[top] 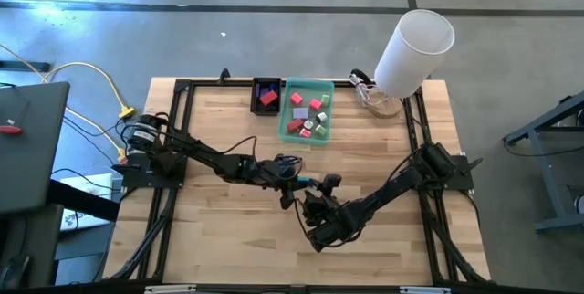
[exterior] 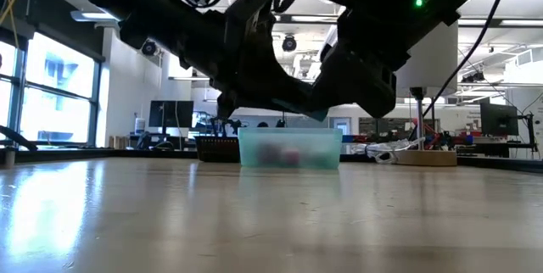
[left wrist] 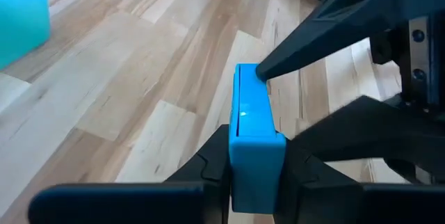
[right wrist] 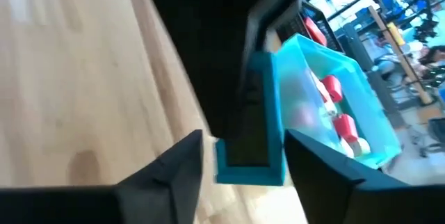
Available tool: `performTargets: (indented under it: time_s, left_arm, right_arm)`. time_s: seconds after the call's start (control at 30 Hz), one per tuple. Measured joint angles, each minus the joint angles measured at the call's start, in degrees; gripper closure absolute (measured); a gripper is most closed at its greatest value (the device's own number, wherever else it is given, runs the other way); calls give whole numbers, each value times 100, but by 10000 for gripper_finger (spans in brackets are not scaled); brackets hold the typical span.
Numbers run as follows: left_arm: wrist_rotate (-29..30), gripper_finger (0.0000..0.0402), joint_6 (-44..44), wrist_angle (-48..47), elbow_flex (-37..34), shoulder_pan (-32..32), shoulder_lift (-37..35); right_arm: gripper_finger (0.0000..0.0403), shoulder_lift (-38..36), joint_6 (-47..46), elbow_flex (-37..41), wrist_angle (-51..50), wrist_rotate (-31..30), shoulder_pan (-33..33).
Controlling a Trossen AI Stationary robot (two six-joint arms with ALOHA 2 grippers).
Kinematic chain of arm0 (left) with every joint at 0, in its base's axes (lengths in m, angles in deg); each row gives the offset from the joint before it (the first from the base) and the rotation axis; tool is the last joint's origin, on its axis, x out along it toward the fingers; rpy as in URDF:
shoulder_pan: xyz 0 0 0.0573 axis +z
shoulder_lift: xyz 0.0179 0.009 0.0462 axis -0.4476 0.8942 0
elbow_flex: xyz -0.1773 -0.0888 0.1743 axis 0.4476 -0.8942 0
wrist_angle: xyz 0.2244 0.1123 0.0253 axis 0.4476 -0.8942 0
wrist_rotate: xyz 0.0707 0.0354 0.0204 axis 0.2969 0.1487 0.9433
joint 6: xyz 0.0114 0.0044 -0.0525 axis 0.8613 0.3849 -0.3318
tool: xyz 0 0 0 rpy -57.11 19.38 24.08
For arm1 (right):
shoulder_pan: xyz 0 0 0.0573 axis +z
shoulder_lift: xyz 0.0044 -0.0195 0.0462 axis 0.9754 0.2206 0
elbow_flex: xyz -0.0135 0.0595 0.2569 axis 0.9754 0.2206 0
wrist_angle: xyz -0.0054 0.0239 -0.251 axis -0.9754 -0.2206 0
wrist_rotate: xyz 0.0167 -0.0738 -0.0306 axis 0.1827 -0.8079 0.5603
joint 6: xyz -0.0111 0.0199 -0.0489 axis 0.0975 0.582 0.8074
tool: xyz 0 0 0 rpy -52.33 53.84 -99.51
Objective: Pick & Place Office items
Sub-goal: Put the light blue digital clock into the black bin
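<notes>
The blue block (left wrist: pixel 254 147) sits above the counter (top: pixel 228 239) mid-way, squeezed in the left fingers (left wrist: pixel 208 172); the right fingers (right wrist: pixel 174 161) stand loose around its other end, likely passing it toward the green tray (top: pixel 307 110)

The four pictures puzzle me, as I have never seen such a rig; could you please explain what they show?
It is a robot with two dark arms at a wooden table. One picture looks down from above, one looks level across the table, and two come from cameras on the arms' wrists. At the table's far edge stand a green tray holding small coloured pieces, a small black tray and a white cylinder. The arms meet mid-table. The left end effector is clamped on a blue block, and the right end effector sits around the same block's other end, which looks like a handover.
</notes>
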Motion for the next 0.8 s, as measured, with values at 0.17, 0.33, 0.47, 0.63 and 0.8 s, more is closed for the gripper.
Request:
performTargets:
  time_s: [0.17,0.33,0.47,0.63,0.8]
  left_arm:
    - [4,352,65,-1,-1,0,0]
    - [32,352,118,-63,-1,24,0]
    - [58,352,118,-94,-1,32,-2]
    - [-126,352,116,-272,1,78,-54]
    - [-238,352,107,-477,1,150,-134]
  right_arm:
    - [171,0,161,0,3,142,6]
    - [170,0,336,2,-18,256,124]
    - [178,0,343,4,-62,92,344]
    - [190,0,335,6,-432,-159,609]
    - [201,0,323,8,-655,-474,847]
